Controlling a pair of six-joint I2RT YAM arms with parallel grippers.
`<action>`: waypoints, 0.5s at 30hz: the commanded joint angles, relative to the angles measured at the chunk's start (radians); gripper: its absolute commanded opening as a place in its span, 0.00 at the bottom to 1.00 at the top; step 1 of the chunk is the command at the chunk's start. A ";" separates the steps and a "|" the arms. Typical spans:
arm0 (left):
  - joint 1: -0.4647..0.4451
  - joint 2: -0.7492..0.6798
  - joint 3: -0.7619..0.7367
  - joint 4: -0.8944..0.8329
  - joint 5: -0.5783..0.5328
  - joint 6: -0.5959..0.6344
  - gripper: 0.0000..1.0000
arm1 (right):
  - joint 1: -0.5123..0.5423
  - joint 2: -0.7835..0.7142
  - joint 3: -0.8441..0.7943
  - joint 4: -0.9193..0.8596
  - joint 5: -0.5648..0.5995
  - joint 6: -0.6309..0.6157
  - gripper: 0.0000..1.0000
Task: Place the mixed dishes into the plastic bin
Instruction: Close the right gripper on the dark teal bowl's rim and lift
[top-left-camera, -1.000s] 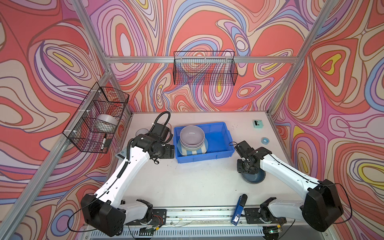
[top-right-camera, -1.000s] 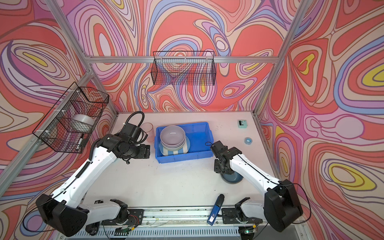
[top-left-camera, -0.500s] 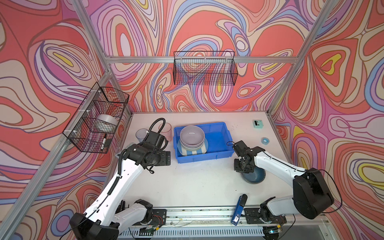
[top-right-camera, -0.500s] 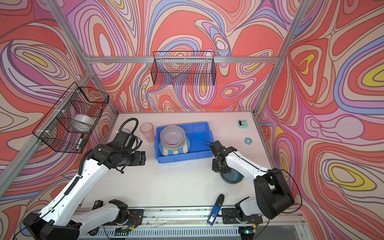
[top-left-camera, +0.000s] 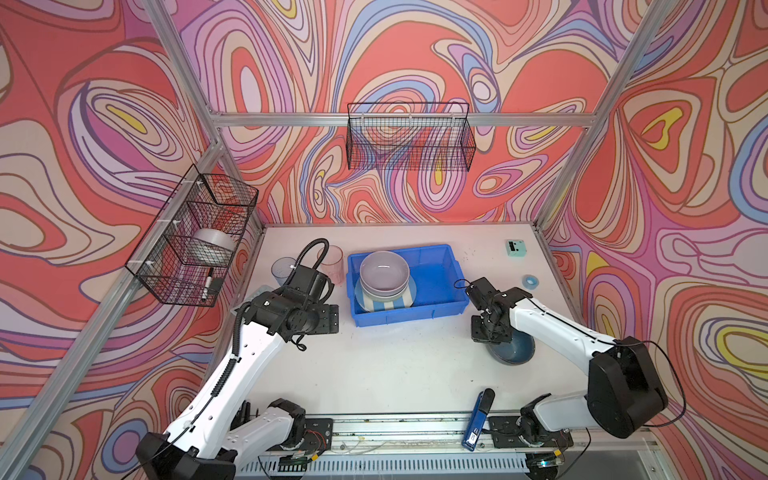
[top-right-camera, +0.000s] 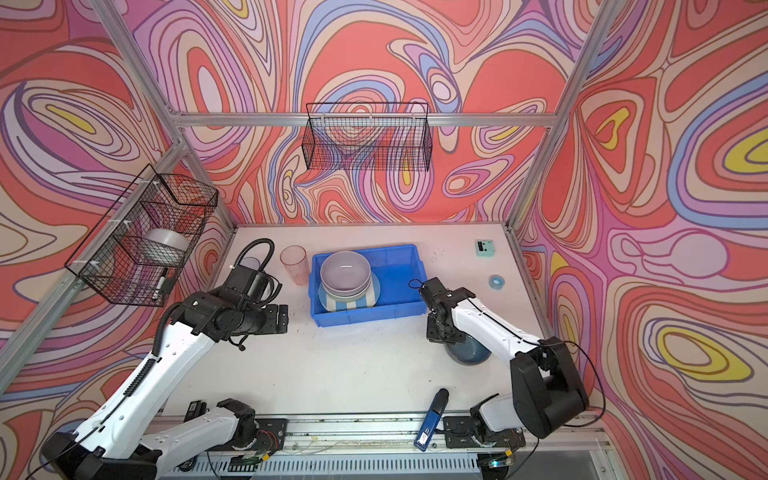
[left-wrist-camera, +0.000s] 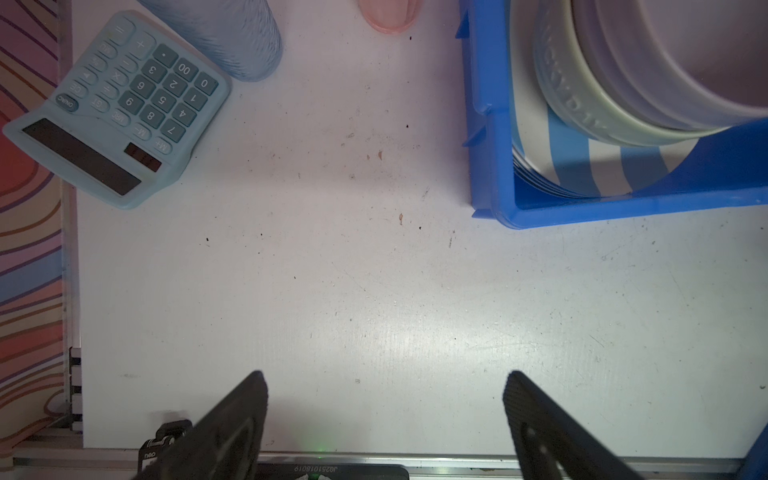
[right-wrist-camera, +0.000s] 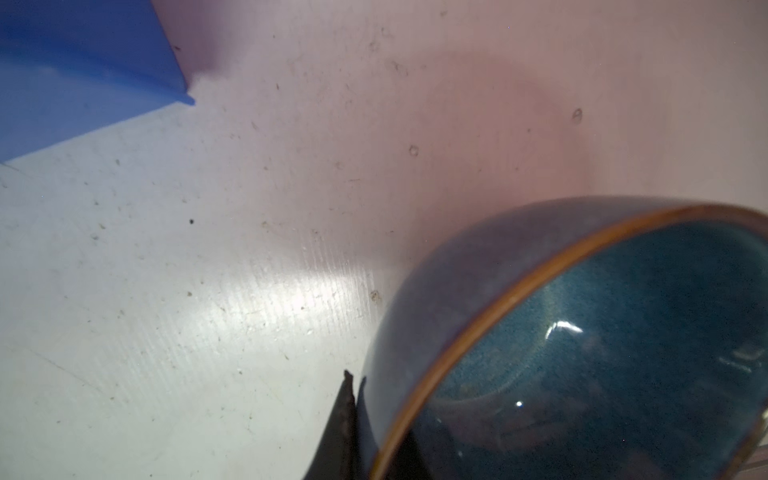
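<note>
The dark blue bowl (top-left-camera: 514, 351) sits on the table (top-left-camera: 395, 365), off the plastic bin's (top-left-camera: 415, 314) near corner and a little in front of it, well apart from the bin's wall. The right gripper (right-wrist-camera: 376, 409) is down on the side of its rim nearest the bin. In the right wrist view the outer finger (right-wrist-camera: 344, 411) lies against the bowl's outer wall, and a dark shape just inside the rim looks like its partner, so the jaws appear to be pinching the wall between them.

The step in hand, I judge, is the grasp of this bowl. The next move calls for a lift that clears the bin's rim, a short carry toward the bin, and a set-down on the bare half of the bin's floor. A pinch on one side of a glazed bowl may let it swing or slip, so the lift wants to be slow and the bowl kept level.

Inside the bin, at the end away from the dark blue bowl, two stacked lavender bowls are nested in the pale green bowl (left-wrist-camera: 590, 112), and all rest on a stack of striped plates (top-left-camera: 390, 302); those dishes look done.

Outside the bin's far short wall stand the pink cup (top-right-camera: 294, 264), just beside the bin, and the grey-blue cup (top-left-camera: 282, 268), farther out; both are yet to go in. The calculator (left-wrist-camera: 116, 108) lies beyond them.

The left gripper (left-wrist-camera: 384, 399) hangs over bare table off the bin's other near corner, its jaws spread wide and holding nothing; it is well placed to take the pink cup.
</note>
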 joint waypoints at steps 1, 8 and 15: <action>0.006 -0.011 -0.005 -0.030 -0.013 -0.010 0.92 | -0.002 -0.053 0.092 -0.075 0.066 -0.020 0.00; 0.006 -0.020 -0.005 -0.033 -0.012 -0.018 0.93 | -0.002 -0.048 0.251 -0.166 0.070 -0.062 0.00; 0.007 -0.028 -0.008 -0.035 -0.010 -0.027 0.94 | -0.002 -0.016 0.464 -0.195 -0.016 -0.137 0.00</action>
